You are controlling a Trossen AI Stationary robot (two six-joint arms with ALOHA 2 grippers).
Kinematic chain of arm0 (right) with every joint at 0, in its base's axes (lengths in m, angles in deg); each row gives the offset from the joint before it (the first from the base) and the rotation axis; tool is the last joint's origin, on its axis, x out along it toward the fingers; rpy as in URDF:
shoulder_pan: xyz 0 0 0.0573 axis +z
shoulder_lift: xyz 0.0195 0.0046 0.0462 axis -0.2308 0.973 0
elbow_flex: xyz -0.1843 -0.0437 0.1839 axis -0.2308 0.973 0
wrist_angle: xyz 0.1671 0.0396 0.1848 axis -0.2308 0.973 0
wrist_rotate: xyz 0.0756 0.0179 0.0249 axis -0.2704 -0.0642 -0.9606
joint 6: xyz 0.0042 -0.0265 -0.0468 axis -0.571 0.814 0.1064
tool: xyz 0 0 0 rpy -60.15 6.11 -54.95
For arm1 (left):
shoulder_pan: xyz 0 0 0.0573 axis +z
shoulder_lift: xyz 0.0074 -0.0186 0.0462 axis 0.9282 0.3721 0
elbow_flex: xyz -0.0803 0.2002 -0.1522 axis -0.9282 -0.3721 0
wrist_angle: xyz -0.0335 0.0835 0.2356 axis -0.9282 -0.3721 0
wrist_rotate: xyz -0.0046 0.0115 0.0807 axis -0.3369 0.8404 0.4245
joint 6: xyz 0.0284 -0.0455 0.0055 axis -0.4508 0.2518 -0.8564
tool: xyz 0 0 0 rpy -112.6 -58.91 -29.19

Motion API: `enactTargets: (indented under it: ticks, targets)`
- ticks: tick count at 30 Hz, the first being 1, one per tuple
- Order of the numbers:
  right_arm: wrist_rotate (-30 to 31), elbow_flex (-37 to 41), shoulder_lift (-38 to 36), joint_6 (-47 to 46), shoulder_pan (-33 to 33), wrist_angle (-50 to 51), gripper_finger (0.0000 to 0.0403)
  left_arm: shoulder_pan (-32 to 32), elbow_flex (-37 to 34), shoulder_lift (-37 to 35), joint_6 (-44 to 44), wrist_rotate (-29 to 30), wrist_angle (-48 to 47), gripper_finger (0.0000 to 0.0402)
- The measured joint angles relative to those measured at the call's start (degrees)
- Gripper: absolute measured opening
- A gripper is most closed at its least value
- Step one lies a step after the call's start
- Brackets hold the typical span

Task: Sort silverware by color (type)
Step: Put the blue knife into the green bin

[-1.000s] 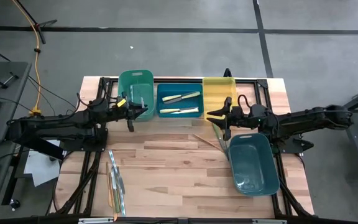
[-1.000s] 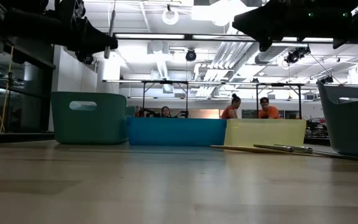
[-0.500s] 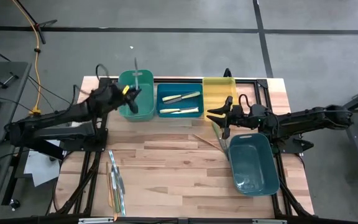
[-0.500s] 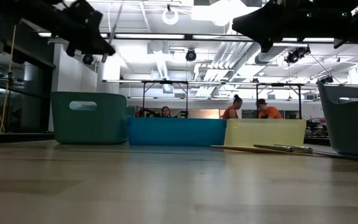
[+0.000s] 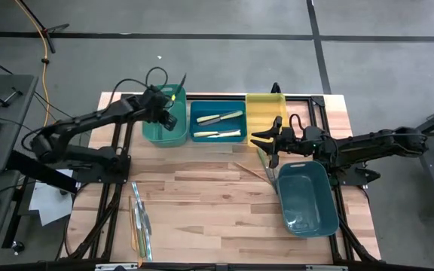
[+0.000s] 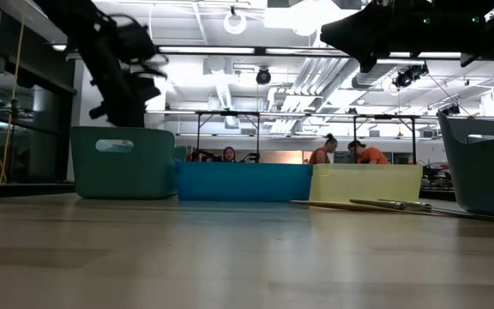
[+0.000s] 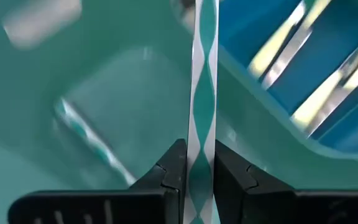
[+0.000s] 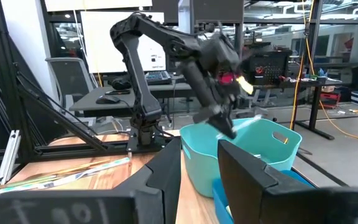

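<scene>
A clear-bluish utensil [image 7: 202, 93], thin and long, stands up between my left jaws [image 7: 197, 180], clamped tight above the green bin [image 5: 163, 129]. Yellow-handled pieces [image 5: 218, 126] lie in the blue bin [image 5: 199, 126]; more silverware [image 5: 139, 222] lies on the counter [image 5: 202, 203]. My right jaws [image 5: 265, 141] hover partly parted, holding nothing, beside the yellow bin [image 5: 262, 109].

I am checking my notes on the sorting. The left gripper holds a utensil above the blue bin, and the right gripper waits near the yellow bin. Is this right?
Not quite. The left gripper holds the utensil above the green bin, not the blue bin; the high view shows it. The right gripper does wait near the yellow bin.
</scene>
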Motion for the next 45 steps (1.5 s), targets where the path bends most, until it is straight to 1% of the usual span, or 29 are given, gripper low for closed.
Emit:
enactTargets:
  ticks: [4,9,14,17,19,33,40,45]
  targets:
    - [0.0,0.0,0.0,0.0,0.0,0.2,0.0103,1.0,0.0,2.3,3.6,-1.5,-3.7,0.0042]
    - [0.0,0.0,0.0,0.0,0.0,0.3,0.0103,0.7,0.0,1.7,11.2,-2.4,-10.4,0.0042]
    - [0.0,0.0,0.0,0.0,0.0,0.1,0.0103,0.8,0.0,1.8,17.0,-8.4,-14.9,0.0043]
    - [0.0,0.0,0.0,0.0,0.0,-0.3,0.0103,0.8,0.0,2.7,19.8,-13.5,-14.8,0.0043]
    - [0.0,0.0,0.0,0.0,0.0,-0.5,0.0103,0.8,0.0,3.5,20.8,-15.3,-14.5,0.0043]
    - [0.0,0.0,0.0,0.2,-0.1,-0.5,0.0103,0.8,0.2,10.6,21.7,-13.7,-14.2,0.0046]
    - [0.0,0.0,0.0,0.3,-0.1,-0.5,0.0103,0.8,0.0,9.2,20.4,-13.8,-13.9,0.0069]
    - [0.0,0.0,0.0,0.0,-0.1,-0.5,0.0103,0.8,0.0,7.8,19.9,-14.1,-13.9,0.0074]
